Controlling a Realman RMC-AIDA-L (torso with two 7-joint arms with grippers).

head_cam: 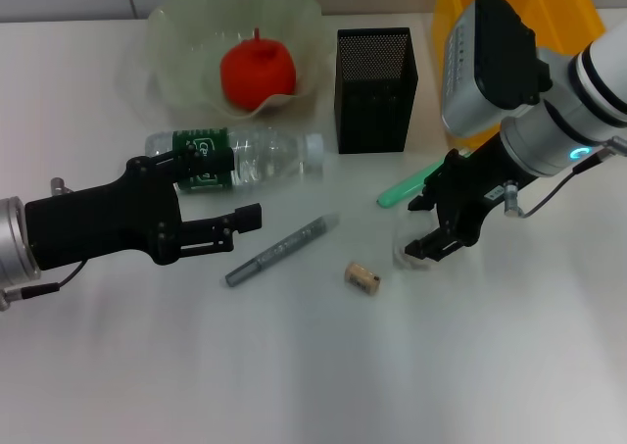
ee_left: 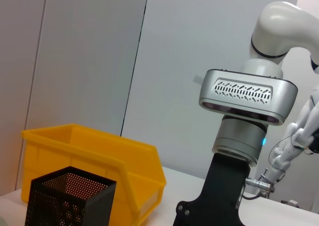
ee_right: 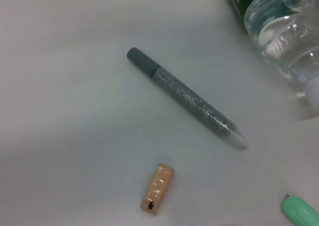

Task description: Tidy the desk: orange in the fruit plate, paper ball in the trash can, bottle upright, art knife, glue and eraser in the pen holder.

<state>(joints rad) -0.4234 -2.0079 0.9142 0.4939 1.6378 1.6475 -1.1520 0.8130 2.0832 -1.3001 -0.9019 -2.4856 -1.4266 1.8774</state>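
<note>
Right gripper: the right gripper [head_cam: 438, 240] was low over the table, its fingers spread, around something pale and crumpled that I could not identify; whether they touched it I could not tell.
Left gripper: the left gripper [head_cam: 238, 224] was close above the table, just in front of the lying bottle [head_cam: 240, 157]; its fingers were wide open and held nothing.
Eraser: the eraser [head_cam: 362, 278] lay on the table between both grippers, near the right one.
Glue: the grey glue pen [head_cam: 279, 250] lay beside the eraser.
Art knife: the green art knife [head_cam: 407, 186] lay behind the right gripper.
Orange: the orange [head_cam: 257, 73] sat in the fruit plate [head_cam: 181, 42].
Pen holder: the pen holder [head_cam: 374, 91] stood upright beside the fruit plate.
Trash can: the trash can [ee_left: 99, 158] stood to the right of the pen holder.
</note>
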